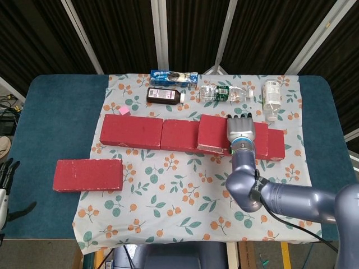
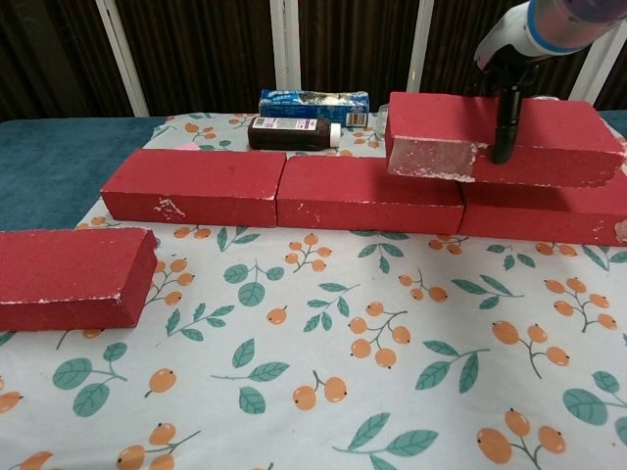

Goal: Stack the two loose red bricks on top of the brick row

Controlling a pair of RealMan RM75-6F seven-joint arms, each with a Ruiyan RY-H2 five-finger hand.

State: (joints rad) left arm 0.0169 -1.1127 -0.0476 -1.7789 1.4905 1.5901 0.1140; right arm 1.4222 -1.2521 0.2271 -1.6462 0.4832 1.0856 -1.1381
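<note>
We saw a blue table (image 1: 50, 112) covered in the middle by a floral cloth (image 1: 185, 196). Across the cloth ran the brick row (image 1: 132, 132), three red bricks laid end to end. Our right hand (image 1: 240, 130) gripped one loose red brick (image 2: 549, 132) from above, fingers (image 1: 235, 119) reaching over its far edge and a dark thumb down its near face in the chest view. That held brick sat above the seam between the middle and right bricks of the row; its left end looked slightly raised, and we could not tell whether it was resting on the row or just above it. The second loose brick (image 1: 88, 175) lay flat on the cloth's left edge, in front of the row and well apart from it.

Behind the row lay a clear water bottle (image 1: 223, 93) on its side, a second clear bottle (image 1: 271, 96) at the right, a dark brown bottle (image 1: 165, 96) on its side, and a blue snack packet (image 1: 174, 77) furthest back. A small pink cube (image 1: 123, 111) sat just behind the row's left brick.

Our left hand (image 1: 7, 179) hung at the table's left edge, fingers spread, holding nothing.
</note>
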